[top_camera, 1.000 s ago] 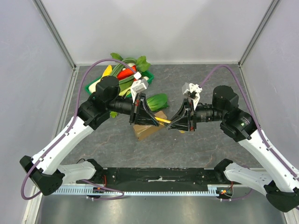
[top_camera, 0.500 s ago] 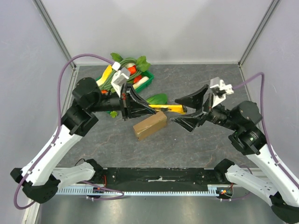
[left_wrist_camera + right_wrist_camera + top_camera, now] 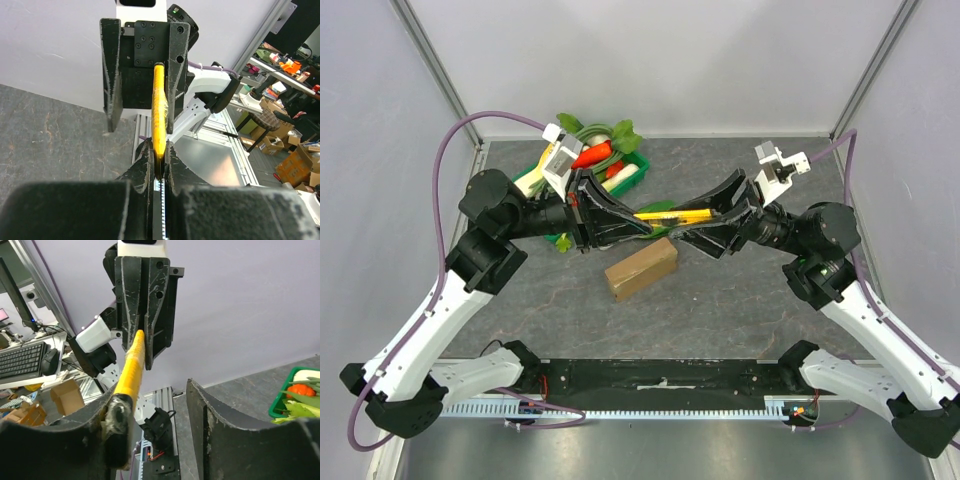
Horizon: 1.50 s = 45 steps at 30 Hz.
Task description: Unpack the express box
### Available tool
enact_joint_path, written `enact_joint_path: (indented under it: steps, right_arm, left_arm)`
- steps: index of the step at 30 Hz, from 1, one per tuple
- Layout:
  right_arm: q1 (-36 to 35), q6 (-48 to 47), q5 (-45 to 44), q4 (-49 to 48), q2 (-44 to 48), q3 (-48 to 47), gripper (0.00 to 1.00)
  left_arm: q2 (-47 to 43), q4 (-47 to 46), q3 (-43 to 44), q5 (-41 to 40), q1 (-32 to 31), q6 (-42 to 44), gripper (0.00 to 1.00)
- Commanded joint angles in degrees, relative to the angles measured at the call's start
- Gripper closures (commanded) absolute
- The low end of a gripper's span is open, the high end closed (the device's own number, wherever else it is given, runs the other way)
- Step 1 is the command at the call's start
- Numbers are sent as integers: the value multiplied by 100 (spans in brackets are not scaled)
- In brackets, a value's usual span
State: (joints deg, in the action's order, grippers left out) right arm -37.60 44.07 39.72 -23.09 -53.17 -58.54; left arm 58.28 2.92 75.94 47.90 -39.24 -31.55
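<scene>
The express box, a small brown carton, lies on the table in front of both grippers, and neither touches it. Above it, my left gripper is shut on one end of a slim yellow tool. My right gripper faces it and is open. The tool's far end rests against the right gripper's left finger; the other finger stands well clear. The two grippers nearly meet tip to tip.
A green tray of vegetables stands at the back left, with a carrot and leafy greens in it. A bok choy lies behind the box, mostly hidden by the fingers. Grey walls enclose the table on three sides.
Both grippers have risen from the box and moved back. The left one kept the yellow tool. The right one let go, opened wide, then came round the tool's far end.
</scene>
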Motion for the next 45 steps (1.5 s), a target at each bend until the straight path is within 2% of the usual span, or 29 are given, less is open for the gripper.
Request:
enact_joint_path:
  steps: [1,2,3,7,10,17,24,27,30,31,34,36,37,40,43,44,45]
  right_arm:
    - [-1,251,308,-477,79,-368,46]
    - [-1,286,334,-520,61,-351,53]
    - [-1,356,352,-582,70,-342,54]
    - [-1,435,422,-715,52,-342,45]
    - [-1,453,413,-731,8,-351,44]
    - [-10,576,334,-837,-106,-351,47]
    - [-10,611,334,-864,-238,-386,54]
    - [-10,629,291,-855,-273,-377,61]
    - [-10,655,290,-829,-308,-386,73]
    - [-19,620,238,-820,-326,-395,84]
    - [-10,428,37,-505,-326,-430,100]
    - [-10,164,-104,160,-317,-491,100]
    - [-10,-168,-392,460,-300,-544,100]
    - [7,-845,-1156,1647,-194,-605,100]
    - [16,-1155,-1896,2746,-80,-571,100]
    - [16,-1321,-2533,3001,-45,-553,100]
    - [16,-1418,-2810,3473,-27,-483,100]
  left_arm:
    - [-36,-265,52,-97,4,-229,98]
    - [-27,-274,44,-88,4,-229,98]
    - [-36,-274,35,-97,4,-194,98]
    - [-10,-274,0,-141,4,-176,98]
    - [17,-265,0,-123,4,-185,98]
    - [69,-274,-44,-105,4,-229,98]
    - [69,-274,-88,-105,4,-238,98]
    - [78,-266,-88,-123,4,-238,98]
    - [78,-274,-106,-141,4,-238,98]
    - [87,-257,-106,-141,4,-238,98]
    - [96,-117,-88,-158,4,-176,98]
    - [70,250,-18,-263,5,87,82]
    - [43,410,8,-342,4,236,56]
    - [-220,1157,-26,-1061,5,1130,15]
    - [-475,1702,-263,-2133,4,1598,0]
    - [-484,1825,-342,-2562,4,1799,0]
    - [-450,2079,-395,-2662,4,1932,0]
